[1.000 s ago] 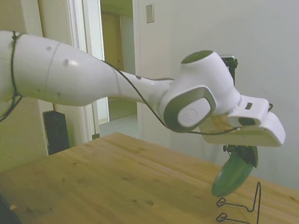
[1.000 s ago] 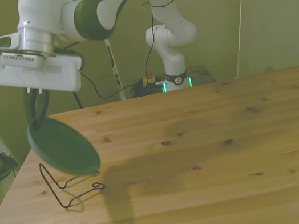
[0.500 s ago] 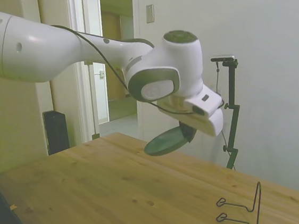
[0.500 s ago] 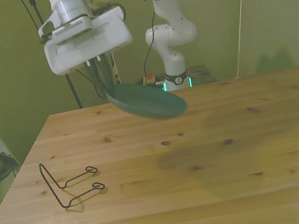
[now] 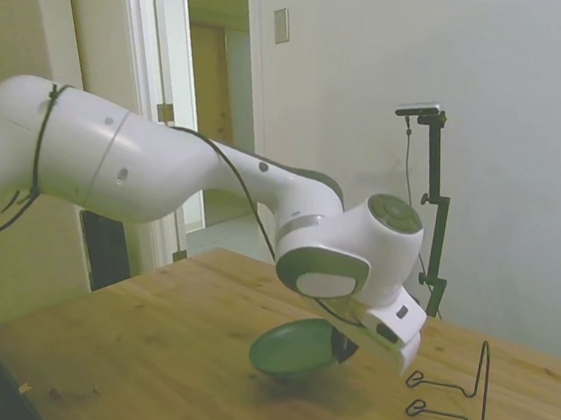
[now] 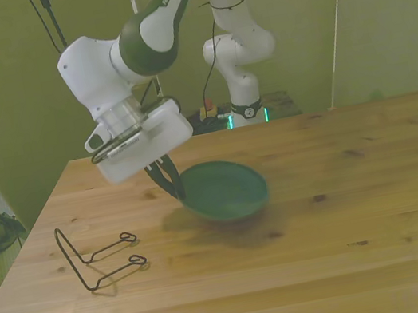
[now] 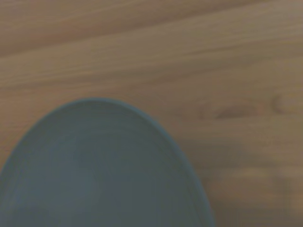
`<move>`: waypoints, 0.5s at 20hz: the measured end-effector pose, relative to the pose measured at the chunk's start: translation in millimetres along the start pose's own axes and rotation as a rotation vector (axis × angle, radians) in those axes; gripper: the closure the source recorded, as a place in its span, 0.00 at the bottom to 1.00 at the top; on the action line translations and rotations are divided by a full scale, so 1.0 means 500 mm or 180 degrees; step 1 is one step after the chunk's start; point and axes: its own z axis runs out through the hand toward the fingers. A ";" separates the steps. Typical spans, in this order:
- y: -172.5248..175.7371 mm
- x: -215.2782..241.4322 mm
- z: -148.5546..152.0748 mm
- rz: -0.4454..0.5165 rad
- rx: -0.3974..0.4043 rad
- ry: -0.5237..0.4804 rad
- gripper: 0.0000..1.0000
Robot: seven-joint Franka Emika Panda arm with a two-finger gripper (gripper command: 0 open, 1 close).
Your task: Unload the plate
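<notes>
My gripper (image 6: 166, 182) is mostly tucked under my own wrist housing in the side view, so where my fingers meet the plate (image 5: 296, 350) is hidden there. In the front view only the dark fingers show at the plate's (image 6: 224, 191) rim, and the grip point itself is too small to make out. The wrist view is blurred, and the plate (image 7: 99, 175) is cut off by the picture's edge; I cannot tell whether its underside touches the table (image 7: 199, 61).

Worktop (image 6: 379, 199): knotty planked wood, satin sheen. Plate (image 6: 227, 191): matt dark green, smooth. Stand (image 6: 97, 257): thin black wire. Arm (image 5: 164, 173): glossy white plastic shell.
</notes>
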 end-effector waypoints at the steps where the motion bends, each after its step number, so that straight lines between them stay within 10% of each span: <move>1: 0.007 0.006 0.012 0.0012 -0.0029 -0.0005 1.00; 2: 0.012 0.009 0.020 0.0018 -0.0051 -0.0016 0.00; 10: 0.014 0.019 0.025 -0.0030 -0.0139 -0.0003 0.00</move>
